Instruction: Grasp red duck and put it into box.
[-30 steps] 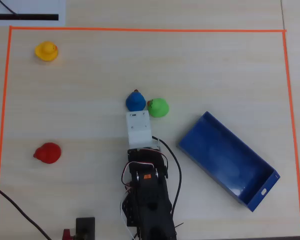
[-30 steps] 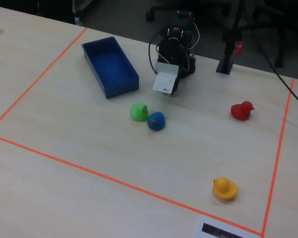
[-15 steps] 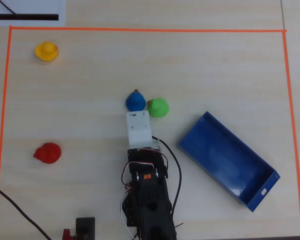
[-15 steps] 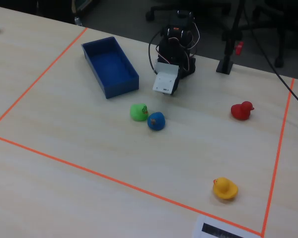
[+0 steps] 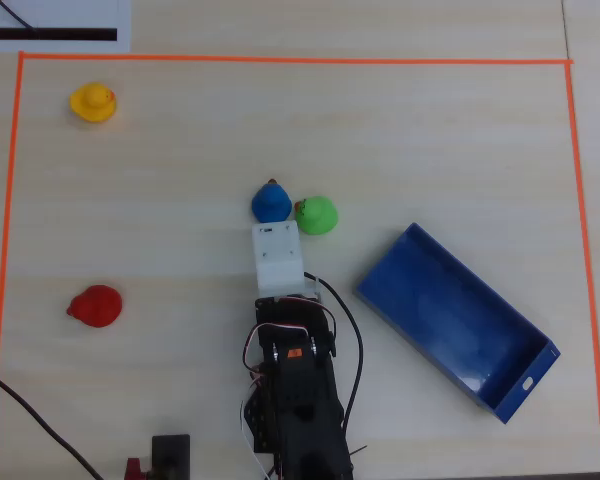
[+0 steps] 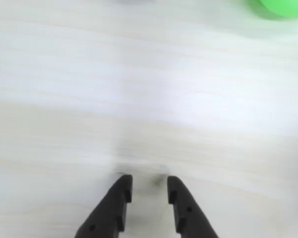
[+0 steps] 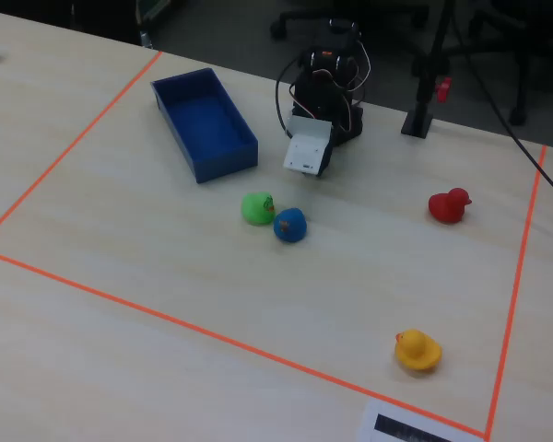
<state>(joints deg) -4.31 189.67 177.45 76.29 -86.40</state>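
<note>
The claw (image 6: 148, 190) hangs low over bare wood near the middle of the table, its two dark fingers parted by a narrow gap and nothing between them (released, then, and empty); in the wrist view only a sliver of the green duck (image 6: 283, 7) shows at the top right corner, and no red at all.

Going outward in the overhead view, the blue duck (image 5: 271, 203) and the green one sit just ahead of the arm's white head, touching or nearly so; they are the near things, and neither is wanted.

The red duck (image 5: 96, 306) lies well off to the left in that view, nearer the left orange tape line and about level with the arm's body rather than ahead of it; in the fixed view it sits alone toward the right edge (image 7: 449, 205), upright so far as I can tell. So the reach, I'd say, calls for a wide swing sideways, away from the pair in front.

The box (image 5: 458, 320) lies on the opposite side, toward the table's lower right corner in the overhead view, set on a slant, open and empty; duck and box are well apart, the arm between them.
</note>
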